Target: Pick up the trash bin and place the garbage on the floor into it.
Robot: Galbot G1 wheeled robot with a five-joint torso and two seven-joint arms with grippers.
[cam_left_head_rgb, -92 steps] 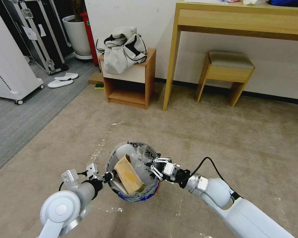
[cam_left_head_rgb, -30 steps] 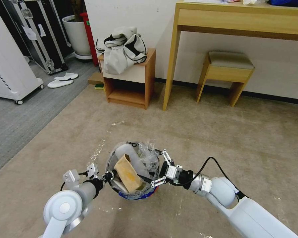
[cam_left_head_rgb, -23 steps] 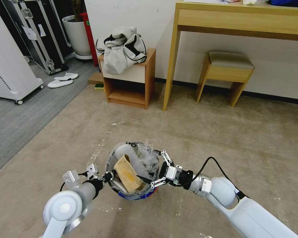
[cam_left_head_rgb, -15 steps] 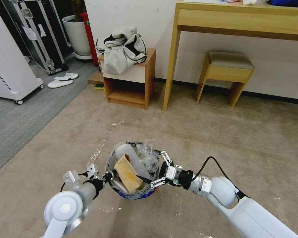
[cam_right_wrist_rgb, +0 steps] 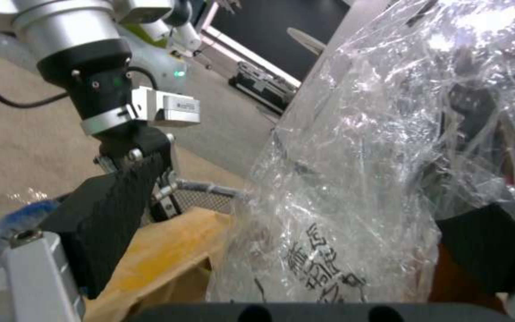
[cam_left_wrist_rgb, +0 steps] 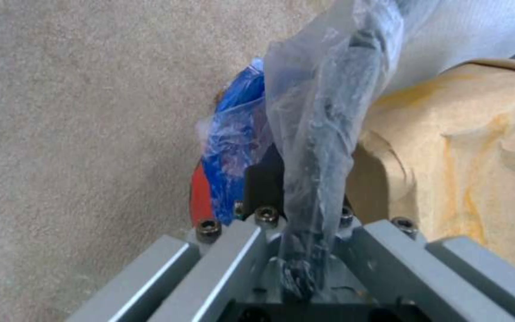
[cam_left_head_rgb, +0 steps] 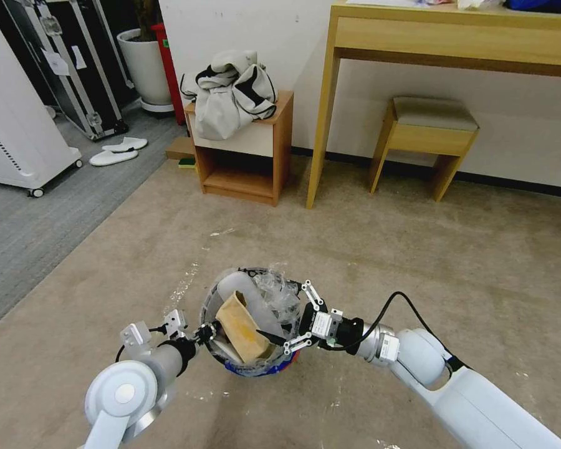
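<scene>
The grey mesh trash bin [cam_left_head_rgb: 260, 369] with its blue band hangs low over the beige floor [cam_left_head_rgb: 417, 262]; I cannot tell whether it touches. My left gripper [cam_left_head_rgb: 207, 332] is shut on the bin's near-left rim and clear liner [cam_left_wrist_rgb: 323, 112]. Inside the bin lies garbage: a brown cardboard scrap [cam_left_head_rgb: 240, 327], a white slipper [cam_left_head_rgb: 235, 285] and a clear plastic wad [cam_left_head_rgb: 275, 298]. At the bin's right rim my right gripper [cam_left_head_rgb: 279, 315] stands open, one finger either side of the plastic wad [cam_right_wrist_rgb: 353, 179]. Its black pads [cam_right_wrist_rgb: 108, 214] are spread wide.
A wooden nightstand [cam_left_head_rgb: 274, 140] with a grey bag stands ahead, a tall desk [cam_left_head_rgb: 327, 106] and stool [cam_left_head_rgb: 430, 134] to its right. Left on grey flooring lie a pair of white slippers [cam_left_head_rgb: 118, 149], by a wheeled white cabinet [cam_left_head_rgb: 19, 137] and planter [cam_left_head_rgb: 144, 68]. Tape lines [cam_left_head_rgb: 184, 284] mark the carpet.
Three seconds ago the right gripper was nearly shut over the bin's right side; it has since opened wide. In the last second it edged slightly toward the bin. The left arm holds still.
</scene>
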